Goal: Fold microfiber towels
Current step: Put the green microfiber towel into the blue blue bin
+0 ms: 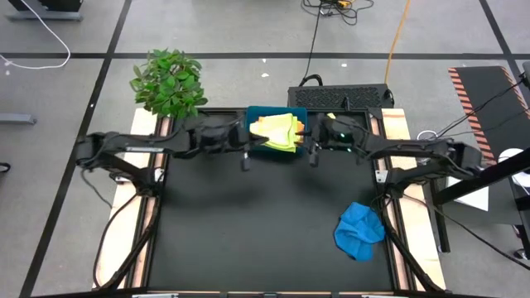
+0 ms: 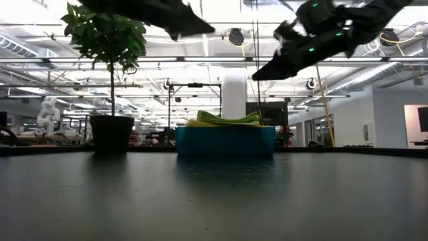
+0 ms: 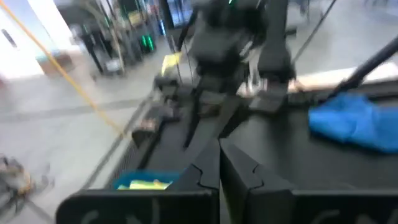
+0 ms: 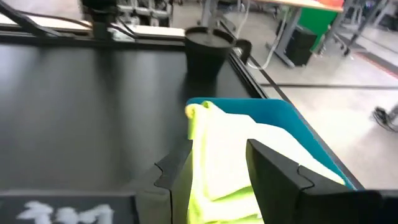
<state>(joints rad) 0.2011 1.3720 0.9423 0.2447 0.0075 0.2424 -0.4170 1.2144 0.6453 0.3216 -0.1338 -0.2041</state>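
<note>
Folded towels stacked in the teal tray (image 1: 269, 113) at the middle of the bench's far edge: pale yellow towel (image 1: 281, 124) on top, orange towel peeking out from under it, lime green towel (image 1: 280, 146) at the stack's near side. They sit there as the done pile, kept off the work area. Golden yellow one can't be told apart in the stack.

Blue towel (image 1: 359, 231) lies crumpled near the bench's right edge, toward the near right corner, well apart from the tray. Likely the only one left to fold.

Left pincer (image 1: 246, 159) hangs just left of the tray, fingers together, holding nothing. Right pincer (image 1: 314, 155) hangs just right of the tray, fingers apart, empty; in its wrist view the lime green cloth shows between them but isn't gripped. Both are raised off the bench, as the low view shows, probably clear of the stack after a drop-off.

Potted plant (image 1: 169, 80) at the far left corner, not involved.

Bench (image 1: 248, 240) centre is where the blue towel would need spreading.
</note>
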